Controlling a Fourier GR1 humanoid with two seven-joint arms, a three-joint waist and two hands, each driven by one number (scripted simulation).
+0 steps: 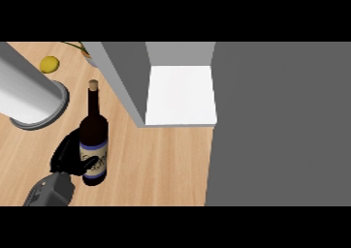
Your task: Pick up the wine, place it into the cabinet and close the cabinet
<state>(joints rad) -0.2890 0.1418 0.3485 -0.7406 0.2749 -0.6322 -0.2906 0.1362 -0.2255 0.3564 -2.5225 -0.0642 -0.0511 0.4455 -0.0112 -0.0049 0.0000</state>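
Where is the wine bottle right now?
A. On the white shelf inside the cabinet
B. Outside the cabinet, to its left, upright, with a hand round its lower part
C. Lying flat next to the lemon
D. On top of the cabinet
B: the bottle stands upright left of the open cabinet, not on its white shelf, and the left hand curls round its labelled lower part.

even, soft light; the cabinet shelf [182, 94] glows brightest, shadows faint.

Pale wood-grain desk [164, 160]. Far left: broad grey cylinder [21, 85] on a round base. Beyond it, small yellow fruit [49, 64]; thin leaf stems [76, 47] at the back.
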